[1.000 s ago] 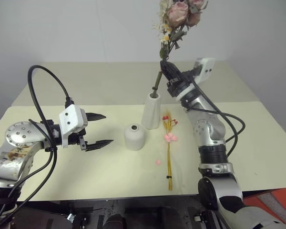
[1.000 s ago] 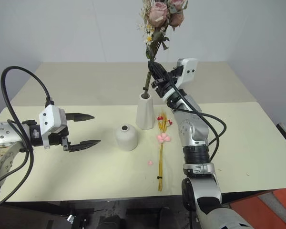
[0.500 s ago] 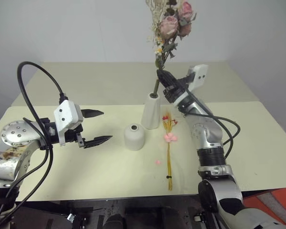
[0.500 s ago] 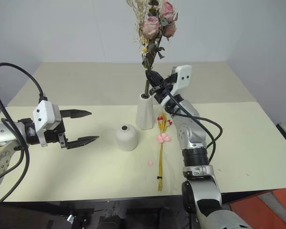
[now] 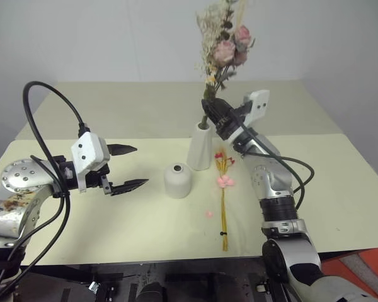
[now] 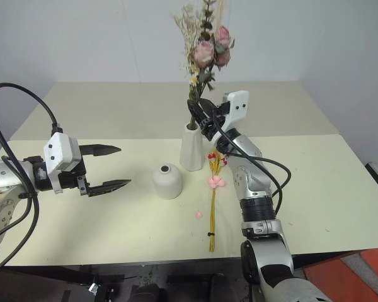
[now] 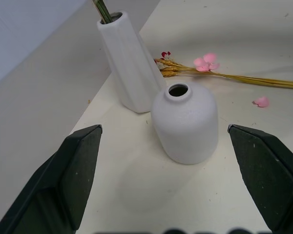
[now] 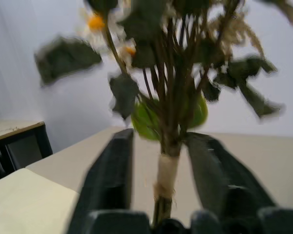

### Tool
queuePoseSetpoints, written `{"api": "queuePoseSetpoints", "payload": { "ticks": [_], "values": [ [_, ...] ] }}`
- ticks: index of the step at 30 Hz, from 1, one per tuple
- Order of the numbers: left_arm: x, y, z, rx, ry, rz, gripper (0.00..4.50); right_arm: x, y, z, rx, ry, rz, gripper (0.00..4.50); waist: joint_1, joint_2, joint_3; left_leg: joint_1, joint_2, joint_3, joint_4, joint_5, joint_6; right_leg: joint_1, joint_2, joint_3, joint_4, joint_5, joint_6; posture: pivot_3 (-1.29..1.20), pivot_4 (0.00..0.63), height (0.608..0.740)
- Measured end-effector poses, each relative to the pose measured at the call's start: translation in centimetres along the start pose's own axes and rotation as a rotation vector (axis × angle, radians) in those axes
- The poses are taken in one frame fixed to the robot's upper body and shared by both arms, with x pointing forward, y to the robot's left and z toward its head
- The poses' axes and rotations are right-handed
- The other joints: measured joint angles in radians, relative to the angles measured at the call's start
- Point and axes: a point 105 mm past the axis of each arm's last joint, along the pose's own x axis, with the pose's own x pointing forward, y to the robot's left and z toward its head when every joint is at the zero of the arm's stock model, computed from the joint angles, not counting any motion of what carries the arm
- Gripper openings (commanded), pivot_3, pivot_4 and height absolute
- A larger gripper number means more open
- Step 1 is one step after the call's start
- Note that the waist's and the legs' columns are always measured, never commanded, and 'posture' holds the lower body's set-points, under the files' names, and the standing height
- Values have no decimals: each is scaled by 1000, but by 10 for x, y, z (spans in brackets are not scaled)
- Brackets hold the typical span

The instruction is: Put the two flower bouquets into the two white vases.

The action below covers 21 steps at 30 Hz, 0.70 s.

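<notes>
Holding: my right gripper (image 6: 203,117) stands around the stems of the rose bouquet (image 6: 205,47), its two fingers parted, one on each side of the twine-wrapped stems, with a gap showing between each finger and the stems in the right wrist view.
Left gripper: my left gripper (image 5: 127,167) hangs over the table (image 5: 145,226) with its fingers spread wide, nothing between them, well apart from the squat vase (image 5: 177,180) it faces.
Tall vase: the tall vase (image 5: 200,146) stands upright with the rose bouquet's stems down in its mouth; blooms and leaves rise high above it.
Squat vase: nothing shows in its small top hole; it stands near the tall vase, on the left-gripper side of it.
Wheat bundle: the wheat bundle (image 5: 223,195) lies flat on the table just beside the tall vase, its red and pink end nearest that vase.
Writing: none I can read.
Count: two vases, two bouquets, one loose pink petal (image 5: 208,214) beside the wheat stalks.
</notes>
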Motion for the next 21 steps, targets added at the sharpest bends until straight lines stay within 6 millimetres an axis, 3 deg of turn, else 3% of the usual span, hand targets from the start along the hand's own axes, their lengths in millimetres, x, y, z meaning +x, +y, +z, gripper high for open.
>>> {"api": "queuePoseSetpoints", "payload": {
  "ticks": [3, 4, 9, 12, 17, 21],
  "values": [
    [0, 0, 0, 0, 1, 0, 4500, -10, 5, 1, -9, -7, 9, 4330, 1, 0, 0, 0, 0, 0, 0, 0, 0, 0, 0, 0, 0, 0, 0, 0, 150, 740],
    [0, 0, 0, -1, 1, 0, 4500, -12, 7, 0, -9, -6, 9, 4420, 1, 0, 0, 0, 0, 0, 0, 0, 0, 0, 0, 0, 0, 0, 0, 0, 150, 740],
    [0, 0, -1, -1, 1, 0, 4500, -36, 11, -9, -57, 68, -6, 4420, 1, 0, 0, 0, 0, 0, 0, 0, 0, 0, 0, 0, 0, 0, 0, 0, 150, 740],
    [-2, 0, -1, 0, 3, 4, 4500, -56, -4, -13, -121, 212, -80, 4420, 6, 0, 0, 0, 0, 0, 0, 0, 0, 0, 0, 0, -1, 0, 0, 0, 150, 740],
    [-17, 1, 0, -12, 1, 14, 4500, -97, -19, 1, -287, 541, -156, 4420, 5, 1, 1, -1, 0, 0, 0, 0, 0, 0, 0, 0, -2, -1, 0, 0, 150, 740],
    [-28, -2, -5, -14, 46, -8, 4500, -116, -9, 8, -153, 767, -172, 4420, -2, 1, 1, 2, 3, -1, 0, 0, 0, 2, 3, 0, -6, -1, -2, 0, 150, 740]
  ]
}}
